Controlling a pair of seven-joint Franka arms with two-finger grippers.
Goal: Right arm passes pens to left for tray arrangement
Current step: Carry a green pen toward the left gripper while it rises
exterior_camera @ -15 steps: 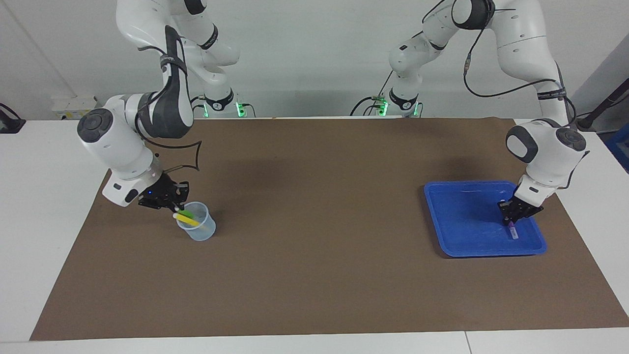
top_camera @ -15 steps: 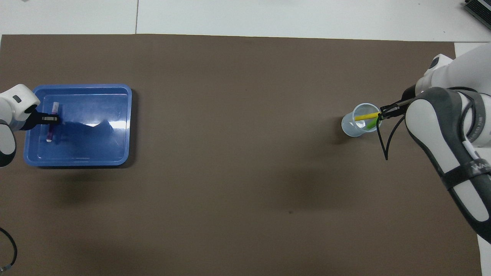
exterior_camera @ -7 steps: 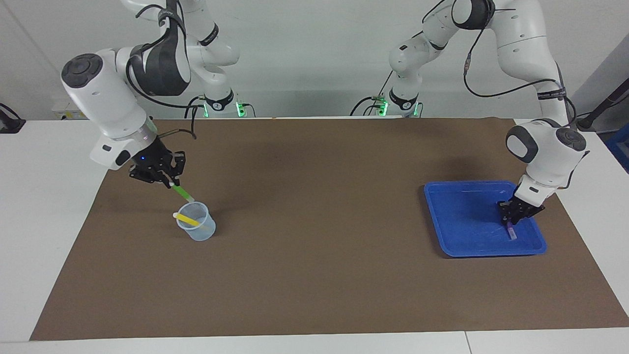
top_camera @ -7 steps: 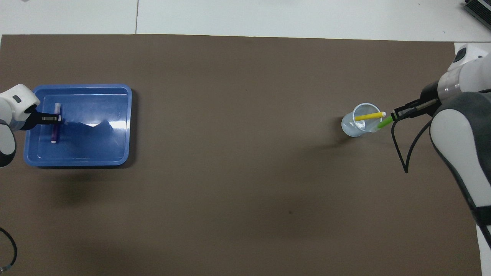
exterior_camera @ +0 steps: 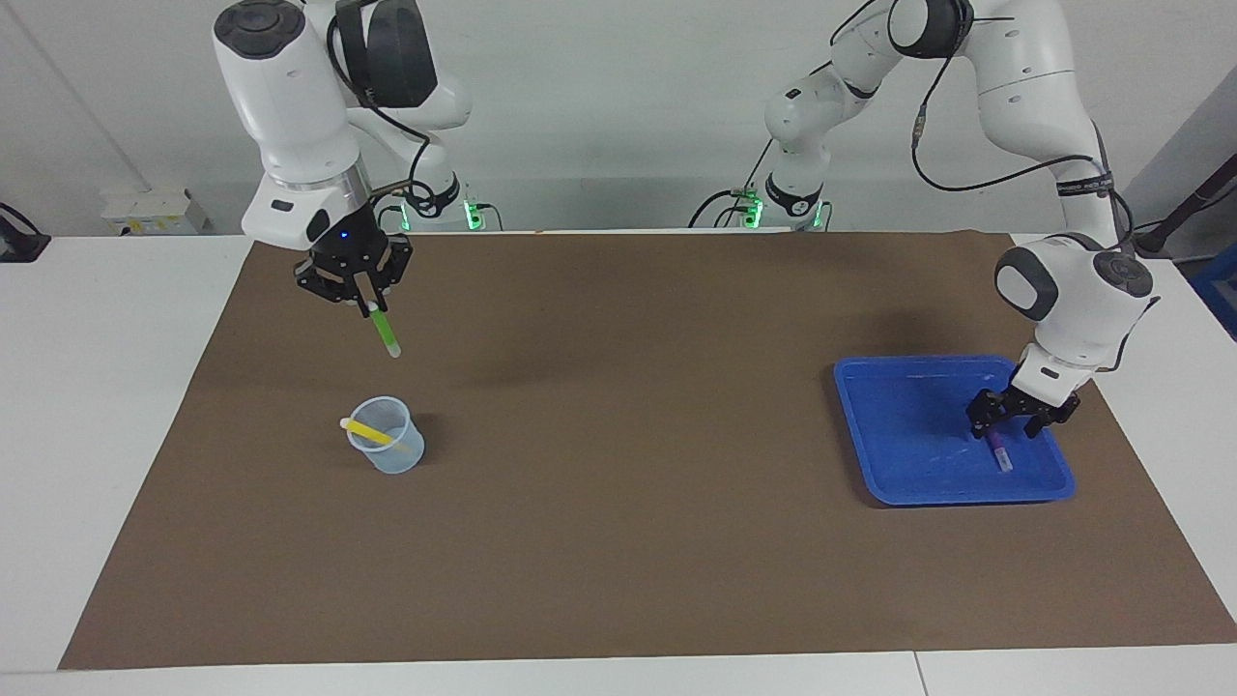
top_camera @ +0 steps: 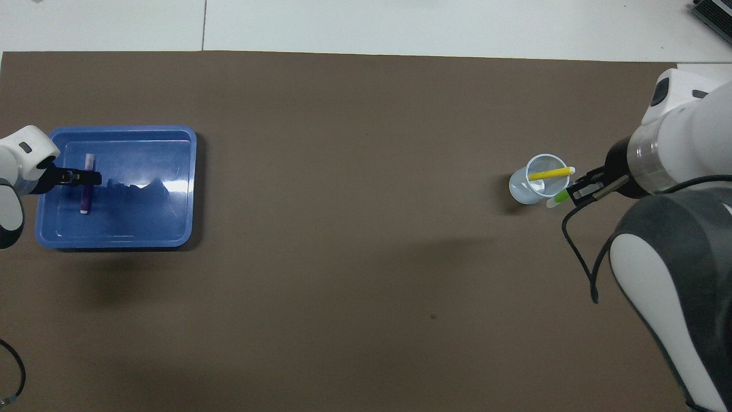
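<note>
no text, label, brand, number or sign can be read anywhere in either view.

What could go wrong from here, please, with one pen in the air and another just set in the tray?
1. The right gripper pinches the slim bright-green marker pen only at its top end, so it might swing or slip in transit.
2. The open left gripper straddles the purple marker pen in the shallow blue plastic tray; lifting off could nudge it.
</note>
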